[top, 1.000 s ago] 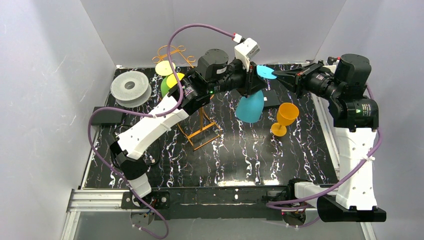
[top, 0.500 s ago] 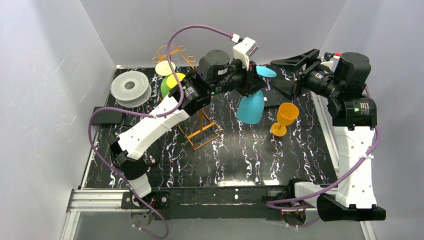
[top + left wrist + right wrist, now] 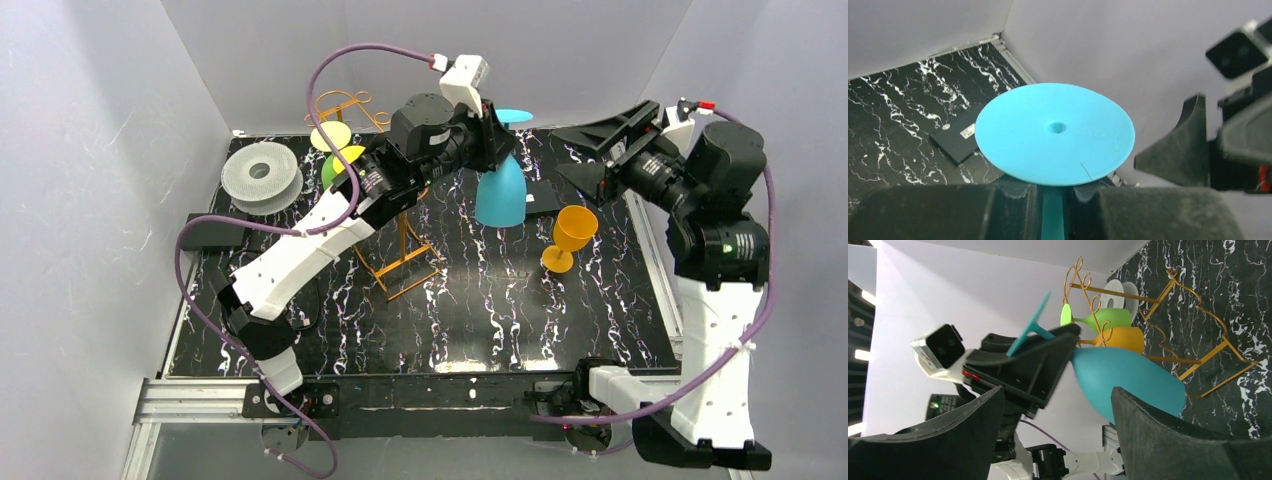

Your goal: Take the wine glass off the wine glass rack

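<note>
One orange glass (image 3: 575, 228) stands near the wine glass (image 3: 500, 190).

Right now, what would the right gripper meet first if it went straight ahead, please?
Probably the left gripper, shut on the blue wine glass, though depth is unclear; the right gripper is open.

Matt plastic wine glass (image 3: 500, 195); wine glass rack (image 3: 403, 246) of thin metal wire; glossy marbled table (image 3: 480, 310)
</note>
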`<state>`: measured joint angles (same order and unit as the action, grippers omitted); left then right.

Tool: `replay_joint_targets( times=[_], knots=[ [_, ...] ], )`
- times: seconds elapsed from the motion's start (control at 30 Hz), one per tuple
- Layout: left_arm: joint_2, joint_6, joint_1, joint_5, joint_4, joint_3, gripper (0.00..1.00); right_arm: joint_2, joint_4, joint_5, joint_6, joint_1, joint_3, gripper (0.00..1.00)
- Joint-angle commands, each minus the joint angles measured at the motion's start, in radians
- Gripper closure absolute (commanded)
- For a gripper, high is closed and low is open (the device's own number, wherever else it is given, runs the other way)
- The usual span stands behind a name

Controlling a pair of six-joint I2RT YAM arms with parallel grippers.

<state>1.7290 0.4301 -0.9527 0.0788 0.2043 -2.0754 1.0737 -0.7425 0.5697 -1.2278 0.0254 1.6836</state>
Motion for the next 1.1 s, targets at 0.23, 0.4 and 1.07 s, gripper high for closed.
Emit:
replay_joint_targets(
  times=[0.23, 0.4, 1.07],
  knots=[
    [0.043, 0.334, 0.045, 0.220, 0.071, -0.227, 1.00, -0.243, 0.259, -0.159, 0.125, -0.007, -0.232, 0.16],
    [0.102, 0.596, 0.115, 0.202, 0.025, -0.325, 1.00, -0.314, 0.413, -0.192, 0.091, -0.007, -0.337, 0.19],
    [0.186, 0.800, 0.159, 0.213, 0.065, -0.381, 1.00, -0.229, 0.683, -0.152, -0.003, -0.006, -0.408, 0.35]
  ],
)
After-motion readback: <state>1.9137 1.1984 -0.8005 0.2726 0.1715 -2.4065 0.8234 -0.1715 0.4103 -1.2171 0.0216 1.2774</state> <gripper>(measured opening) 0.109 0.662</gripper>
